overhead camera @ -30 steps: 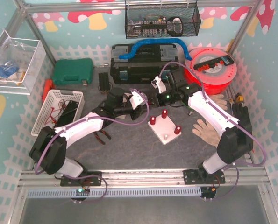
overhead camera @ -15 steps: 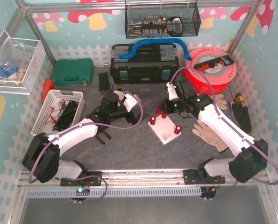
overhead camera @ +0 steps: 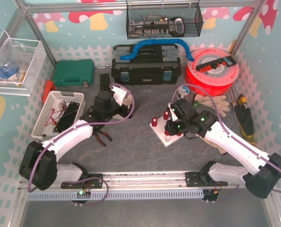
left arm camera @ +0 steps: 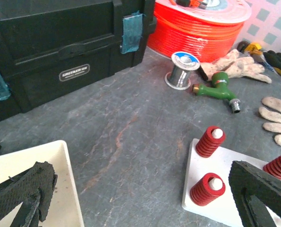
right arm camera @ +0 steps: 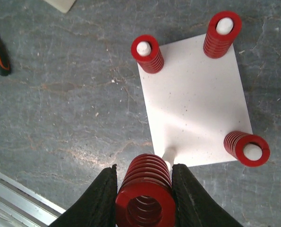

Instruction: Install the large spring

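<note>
At far left on the tabletop (overhead camera: 131, 151), one white basket (overhead camera: 46, 120), and behind it one green case (overhead camera: 74, 72). Next along, the left fingers (left arm camera: 22, 189), spread as wide as can be, with nothing between them, raised over the grey surface and well apart from the work. Behind centre, one black toolbox (overhead camera: 145, 66) against the back wall.

Right of centre, one white plate (right arm camera: 197, 104) lying flat, with four posts on it, one per corner. Three seated springs (right arm camera: 221, 34), red, each on its own post (white tips poking out of the tops). At the fourth corner, one bare peg (right arm camera: 169, 153). Just over that peg, the large spring (right arm camera: 145, 189), red and roughly upright, pinched on both sides by the right fingers (right arm camera: 105, 194), closed snugly against its coils. Contact between spring and peg impossible to tell.

Farther right, one small solder spool (left arm camera: 180, 68), one green fitting (left arm camera: 216, 87), two work gloves (left arm camera: 239, 66) and one red reel (overhead camera: 211, 66).
</note>
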Controlling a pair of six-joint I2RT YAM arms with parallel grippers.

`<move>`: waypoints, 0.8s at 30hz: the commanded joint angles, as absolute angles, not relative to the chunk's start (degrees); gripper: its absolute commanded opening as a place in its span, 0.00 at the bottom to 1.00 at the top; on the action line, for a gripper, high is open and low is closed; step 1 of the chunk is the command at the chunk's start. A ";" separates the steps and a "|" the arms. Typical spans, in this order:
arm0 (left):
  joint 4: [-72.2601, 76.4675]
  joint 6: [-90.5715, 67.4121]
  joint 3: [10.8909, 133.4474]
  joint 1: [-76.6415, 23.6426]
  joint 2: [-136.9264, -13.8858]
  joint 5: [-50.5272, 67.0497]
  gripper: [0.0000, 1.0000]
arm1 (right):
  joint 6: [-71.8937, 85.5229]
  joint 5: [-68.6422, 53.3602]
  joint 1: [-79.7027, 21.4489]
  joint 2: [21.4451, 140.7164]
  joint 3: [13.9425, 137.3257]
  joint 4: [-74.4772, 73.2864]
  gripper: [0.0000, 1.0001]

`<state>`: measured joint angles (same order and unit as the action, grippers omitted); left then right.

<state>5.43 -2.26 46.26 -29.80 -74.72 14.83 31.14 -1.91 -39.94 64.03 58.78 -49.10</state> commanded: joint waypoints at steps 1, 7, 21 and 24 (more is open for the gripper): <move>3.96 -3.78 46.42 -29.70 -73.80 11.88 0.99 | 33.61 2.53 -43.03 63.99 58.44 -50.75 0.00; 3.80 -3.91 46.18 -29.66 -73.87 10.91 0.99 | 34.02 7.83 -45.79 65.20 57.41 -50.27 0.00; 2.81 -3.16 46.31 -29.62 -74.17 9.58 0.99 | 36.72 6.10 -46.23 65.22 52.42 -44.77 0.00; 2.82 -3.32 46.23 -29.62 -74.34 9.65 0.99 | 36.85 6.06 -46.23 66.16 52.78 -44.19 0.00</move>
